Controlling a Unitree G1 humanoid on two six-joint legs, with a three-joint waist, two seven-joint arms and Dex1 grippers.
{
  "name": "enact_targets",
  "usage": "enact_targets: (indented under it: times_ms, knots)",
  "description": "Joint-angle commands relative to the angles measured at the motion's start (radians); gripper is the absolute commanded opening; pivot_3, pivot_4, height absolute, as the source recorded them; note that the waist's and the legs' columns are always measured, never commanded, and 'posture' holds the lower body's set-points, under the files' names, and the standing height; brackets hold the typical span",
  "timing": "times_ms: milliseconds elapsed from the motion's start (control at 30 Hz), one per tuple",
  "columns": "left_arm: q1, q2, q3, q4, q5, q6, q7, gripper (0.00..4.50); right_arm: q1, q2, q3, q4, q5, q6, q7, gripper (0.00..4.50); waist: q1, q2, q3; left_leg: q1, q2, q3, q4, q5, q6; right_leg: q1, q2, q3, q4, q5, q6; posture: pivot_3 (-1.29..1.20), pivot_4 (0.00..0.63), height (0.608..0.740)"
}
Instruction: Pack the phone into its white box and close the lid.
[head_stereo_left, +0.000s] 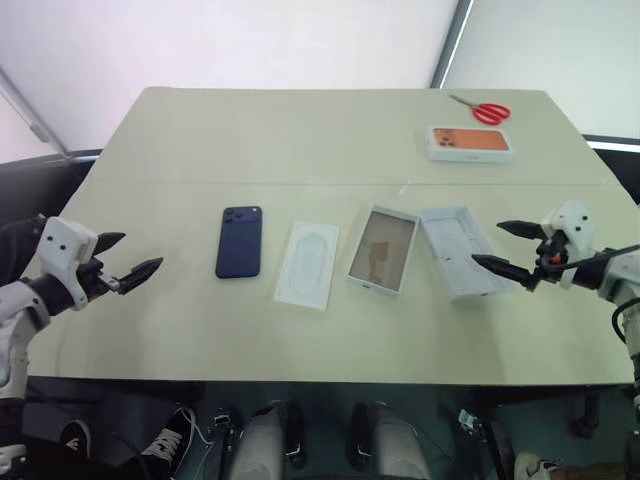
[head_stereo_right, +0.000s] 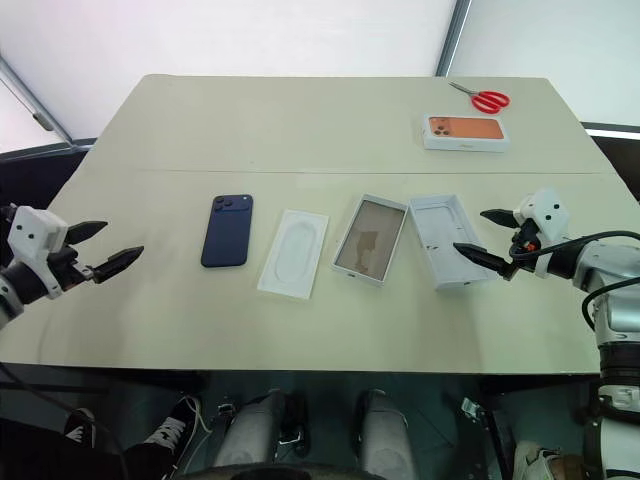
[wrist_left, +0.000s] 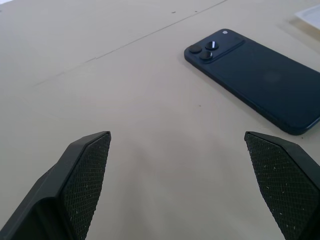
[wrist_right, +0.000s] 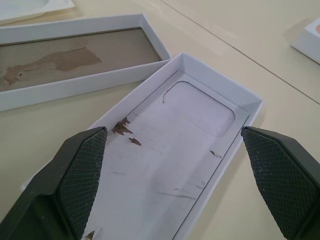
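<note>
A: From the head views, what lies on the beige rectangular table (head_stereo_left: 300, 330)?

B: A row across the middle: the slim dark navy-blue phone (head_stereo_left: 240, 241) lying back up, a white insert with an oval recess (head_stereo_left: 307, 264), a shallow white tray with a brownish floor (head_stereo_left: 381, 250), then the open white cardboard box (head_stereo_left: 457, 251). Which of those two open white pieces is the lid, I cannot tell. Bare tabletop runs along the near edge. At the far right corner sit red-handled scissors (head_stereo_left: 487, 110) and a white box with an orange phone picture (head_stereo_left: 469, 143), well apart from the row.

A: The arms?

B: The left gripper (head_stereo_left: 128, 262) hangs over the table's left edge, pointing inward. The right gripper (head_stereo_left: 503, 247) hovers at the white box's outer side. Both are spread wide, holding nothing.

A: Left wrist view?

B: Black fingers (wrist_left: 85, 175) parted wide over bare table; the phone lies ahead, untouched.

A: Right wrist view?

B: Wide fingers (wrist_right: 82, 170) frame the empty white box; the brown-floored tray lies just beside it.
</note>
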Motion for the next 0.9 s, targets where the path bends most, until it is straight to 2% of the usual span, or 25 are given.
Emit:
enact_targets:
  times_ms: [33, 267, 367, 467, 533, 667, 900]
  knots:
    - [-0.014, -0.006, -0.023, -0.098, -0.018, 0.058, 0.025, 4.50, -0.023, 0.005, 0.003, -0.065, 0.020, 0.017, -0.001, 4.48, 0.000, 0.000, 0.000, 0.000, 0.000, 0.000, 0.000, 0.000, 0.000, 0.000, 0.000, 0.000, 0.000, 0.000, 0.000, 0.00, 0.150, 0.738]
    - [-0.039, -0.078, -0.088, -0.302, -0.134, 0.298, 0.088, 4.50, -0.019, 0.017, 0.080, -0.246, 0.012, 0.047, 0.010, 4.48, 0.000, 0.000, 0.000, 0.001, 0.000, 0.000, 0.000, 0.002, 0.002, 0.002, 0.001, 0.000, 0.000, 0.000, 0.000, 0.00, 0.150, 0.738]
    - [-0.071, -0.137, -0.161, -0.412, -0.268, 0.535, 0.140, 4.50, -0.079, 0.042, 0.131, -0.370, 0.045, 0.102, 0.006, 4.48, 0.000, 0.000, 0.000, 0.001, 0.000, 0.000, 0.001, 0.002, 0.002, 0.002, 0.002, 0.000, 0.000, 0.000, 0.001, 0.00, 0.150, 0.738]
    - [-0.135, -0.208, -0.211, -0.404, -0.291, 0.625, 0.207, 4.50, -0.082, 0.050, 0.207, -0.453, 0.012, 0.102, 0.028, 4.48, 0.004, -0.001, 0.000, 0.001, 0.001, -0.001, 0.001, 0.002, 0.002, 0.003, 0.003, 0.001, 0.001, 0.000, 0.001, 0.00, 0.150, 0.738]
    - [-0.184, -0.266, -0.212, -0.374, -0.323, 0.698, 0.263, 4.50, -0.085, 0.081, 0.245, -0.525, 0.034, 0.144, 0.015, 4.48, 0.006, -0.003, -0.001, 0.002, 0.001, -0.002, 0.001, 0.003, 0.002, 0.004, 0.005, 0.000, 0.001, 0.000, 0.001, 0.00, 0.150, 0.738]
    - [-0.219, -0.325, -0.192, -0.356, -0.324, 0.726, 0.334, 4.50, -0.082, 0.120, 0.259, -0.574, 0.033, 0.172, -0.034, 4.48, 0.003, -0.003, 0.000, 0.002, 0.001, -0.002, 0.002, 0.003, 0.002, 0.004, 0.005, 0.000, 0.001, 0.000, 0.001, 0.00, 0.150, 0.738]
    - [-0.267, -0.482, -0.072, -0.331, -0.542, 0.930, 0.439, 4.50, -0.083, 0.159, 0.235, -0.586, 0.095, 0.224, -0.075, 4.48, 0.006, -0.004, 0.000, 0.002, 0.000, -0.002, 0.003, 0.003, 0.003, 0.005, 0.005, 0.000, 0.001, 0.000, 0.001, 0.00, 0.150, 0.738]
